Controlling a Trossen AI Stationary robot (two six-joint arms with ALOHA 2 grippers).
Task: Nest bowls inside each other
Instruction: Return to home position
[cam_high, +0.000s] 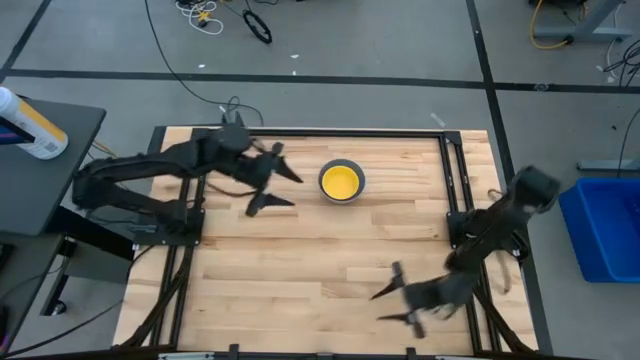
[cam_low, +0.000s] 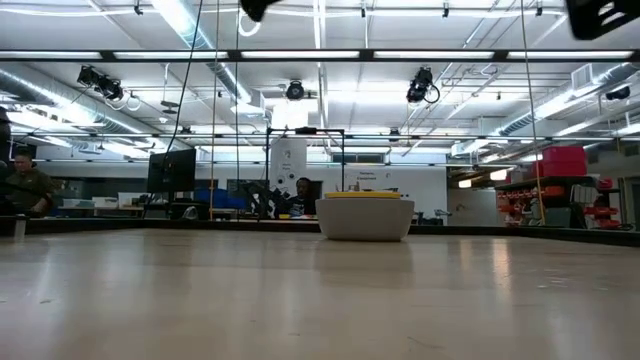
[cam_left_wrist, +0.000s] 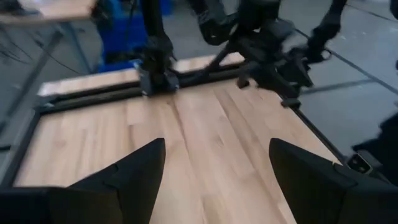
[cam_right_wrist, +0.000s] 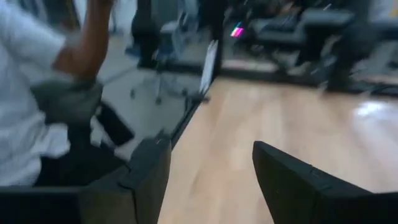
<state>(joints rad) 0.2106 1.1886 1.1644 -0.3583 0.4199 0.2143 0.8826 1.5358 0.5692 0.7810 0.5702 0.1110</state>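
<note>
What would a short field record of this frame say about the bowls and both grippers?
stack: yellow bowl innermost, grey bowl outermost; any bowls between them hidden
stack place: on the table, between the arms, nearer the left one
left gripper: open, empty, beside the stack, not touching
right gripper: open, empty, far from the stack
loose bowls: none seen

No text, brand, number or sign can be read. Marks on a white panel (cam_low: 290, 158) beyond the worktop (cam_low: 300, 290) and the label on a bottle (cam_high: 28, 125) at ten o'clock are too small to be made out.
</note>
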